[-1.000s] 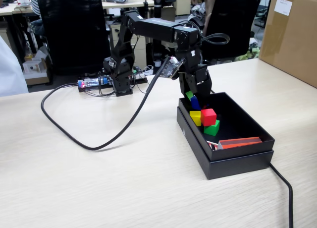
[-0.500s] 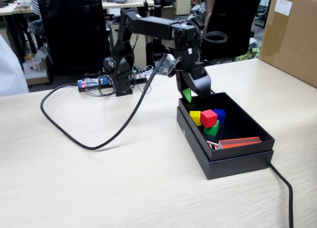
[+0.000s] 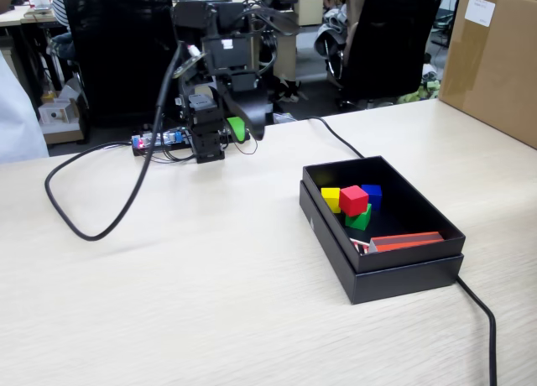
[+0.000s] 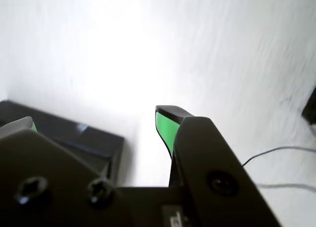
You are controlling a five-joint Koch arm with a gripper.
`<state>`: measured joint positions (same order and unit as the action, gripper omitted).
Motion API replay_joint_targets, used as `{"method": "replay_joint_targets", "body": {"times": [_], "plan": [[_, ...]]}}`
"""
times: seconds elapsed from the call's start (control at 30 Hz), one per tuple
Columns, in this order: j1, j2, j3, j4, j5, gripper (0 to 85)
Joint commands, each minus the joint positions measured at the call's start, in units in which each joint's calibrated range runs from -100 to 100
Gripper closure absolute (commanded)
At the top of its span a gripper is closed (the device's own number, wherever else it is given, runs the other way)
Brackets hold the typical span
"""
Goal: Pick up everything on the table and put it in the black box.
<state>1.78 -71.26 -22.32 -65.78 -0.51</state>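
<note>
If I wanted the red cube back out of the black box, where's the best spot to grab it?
Probably from straight above, pinching the red cube across its near and far faces. It sits highest, partly on the green cube, with yellow and blue crowding its sides.

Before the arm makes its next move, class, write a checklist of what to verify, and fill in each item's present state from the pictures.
1. Pincer open, holding nothing: ok.
2. Red cube, yellow cube, blue cube and green cube inside the black box: ok.
3. No cube left on the table: ok in the fixed view.
4. Arm away from the box: ok.
5. Red cube resting securely on the others: cannot tell.
</note>
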Motion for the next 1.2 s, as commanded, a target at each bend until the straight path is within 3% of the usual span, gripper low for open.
{"method": "replay_joint_targets", "body": {"times": [0.0, 0.2, 0.5, 0.97, 1.17], "plan": [[-2.3, -11.3, -8.4, 10.3, -2.0, 36.8], [-5.8, -28.7, -29.8, 20.7, -4.2, 36.6], [-6.2, -28.7, -38.5, 24.5, -2.2, 34.1], [-6.2, -28.7, -63.6, 54.5, -2.4, 34.1], [-5.7, -28.7, -71.4, 61.4, -2.8, 33.9]]}}
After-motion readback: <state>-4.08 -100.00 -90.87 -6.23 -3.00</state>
